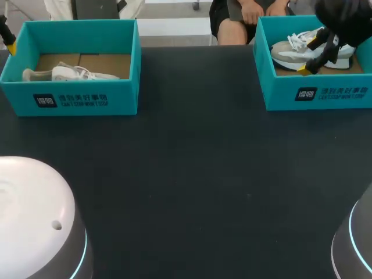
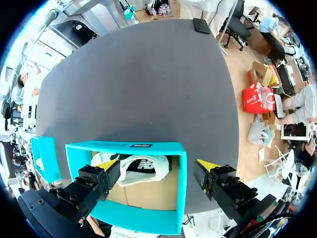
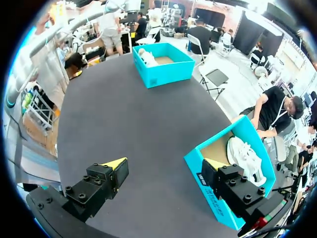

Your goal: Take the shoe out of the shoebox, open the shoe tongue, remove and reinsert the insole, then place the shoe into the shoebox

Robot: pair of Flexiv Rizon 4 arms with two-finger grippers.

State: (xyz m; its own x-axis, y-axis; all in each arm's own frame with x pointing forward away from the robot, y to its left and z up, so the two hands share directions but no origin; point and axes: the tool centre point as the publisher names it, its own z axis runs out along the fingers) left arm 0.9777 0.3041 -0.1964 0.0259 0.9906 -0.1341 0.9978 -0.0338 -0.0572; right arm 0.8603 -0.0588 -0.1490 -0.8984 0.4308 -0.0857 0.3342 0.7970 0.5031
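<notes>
Left end effector (image 2: 157, 164) and right end effector (image 3: 164, 163) both hang wide open with nothing held, each above its own teal shoebox.
Straight under the left fingers, the left shoebox (image 2: 124, 147) sits near the desk (image 2: 138, 84) edge. Its white shoe (image 2: 143, 171) lies along the labelled wall on bare cardboard. One right finger hangs over the right shoebox (image 3: 194, 159) wall, with the white-and-grey shoe (image 3: 247, 161) just beyond. Dark desk runs wide ahead of both, and the boxes stand well apart. Each box front carries a dark label with white print.
</notes>
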